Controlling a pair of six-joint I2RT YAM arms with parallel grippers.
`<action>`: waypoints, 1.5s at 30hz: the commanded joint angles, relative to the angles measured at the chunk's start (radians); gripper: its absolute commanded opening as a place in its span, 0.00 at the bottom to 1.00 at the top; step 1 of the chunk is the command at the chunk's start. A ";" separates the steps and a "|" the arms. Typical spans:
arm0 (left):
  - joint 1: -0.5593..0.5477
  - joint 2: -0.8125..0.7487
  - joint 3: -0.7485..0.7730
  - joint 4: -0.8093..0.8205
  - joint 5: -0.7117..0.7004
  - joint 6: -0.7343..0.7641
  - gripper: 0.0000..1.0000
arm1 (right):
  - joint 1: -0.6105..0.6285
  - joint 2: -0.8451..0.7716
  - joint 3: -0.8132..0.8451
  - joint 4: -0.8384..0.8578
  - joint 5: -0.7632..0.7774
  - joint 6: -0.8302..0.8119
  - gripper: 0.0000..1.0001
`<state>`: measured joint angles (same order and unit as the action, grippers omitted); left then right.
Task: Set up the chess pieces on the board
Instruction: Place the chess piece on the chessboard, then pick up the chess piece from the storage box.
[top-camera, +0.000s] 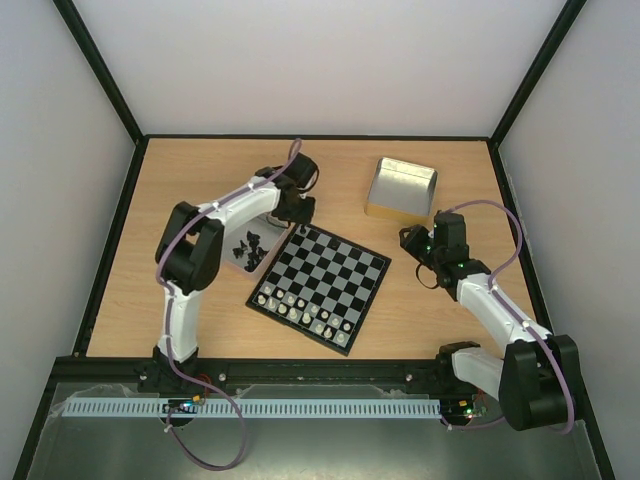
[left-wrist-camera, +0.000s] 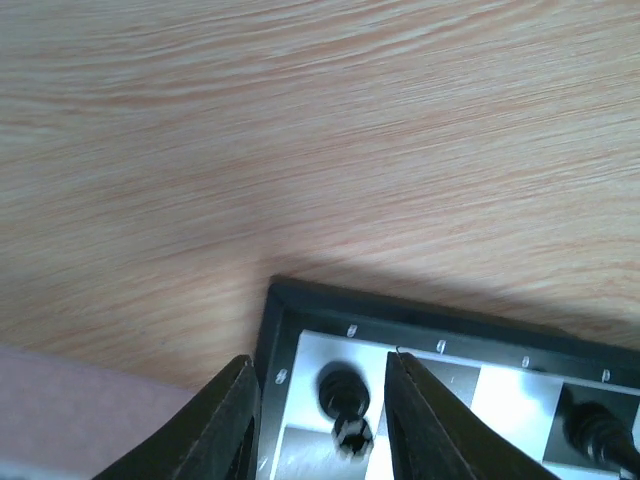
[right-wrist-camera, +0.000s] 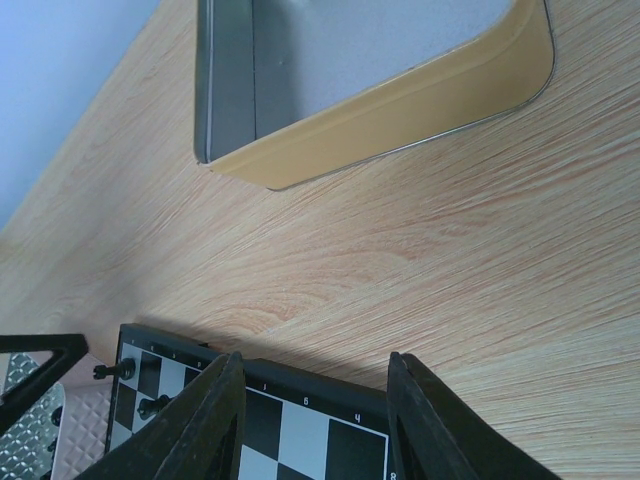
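Board (top-camera: 335, 270): small square with black and light-grey checks and a thin black rim, lying mid-table and turned at an angle to the table (top-camera: 200, 170) edges. Black pieces (top-camera: 248, 243) are tiny and glossy, each narrower than one square. Most lie heaped in the left tray (top-camera: 258, 264), just beside the board's far-left side. Two are already on the board at its far-left corner: a piece (left-wrist-camera: 343, 395) with a rounded head stands on the corner square, and a second piece (left-wrist-camera: 595, 430) stands a couple of squares along the same edge row, cut off by the frame. Pale pieces (top-camera: 300, 305) line the board's near side. Left gripper (left-wrist-camera: 320, 372) is over that corner, jaws spread, with the corner piece between them and a gap on both sides; no contact seen. Right gripper (right-wrist-camera: 315, 362) hovers over the board's far-right edge, jaws spread with nothing between them. Metal tray (top-camera: 400, 175) sits well beyond the board to the far right, shiny grey inside, its outer wall showing yellowish in the right wrist view. Writing: small white coordinate marks (left-wrist-camera: 440, 346) run along the board rim, blurred and too small to read except for a few in the right wrist view.
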<state>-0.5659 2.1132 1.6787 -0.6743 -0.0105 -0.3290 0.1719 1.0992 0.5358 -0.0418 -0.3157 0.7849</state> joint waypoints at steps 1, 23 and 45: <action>0.029 -0.152 -0.086 0.012 -0.047 -0.049 0.37 | 0.006 -0.009 0.016 -0.007 0.000 -0.011 0.40; 0.287 -0.397 -0.643 0.206 -0.013 -0.216 0.24 | 0.006 0.063 0.023 0.026 -0.028 -0.022 0.40; 0.290 -0.305 -0.591 0.241 -0.005 -0.201 0.18 | 0.006 0.057 0.017 0.022 -0.023 -0.029 0.40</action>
<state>-0.2810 1.7950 1.0698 -0.4347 -0.0204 -0.5339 0.1719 1.1587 0.5358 -0.0383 -0.3412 0.7692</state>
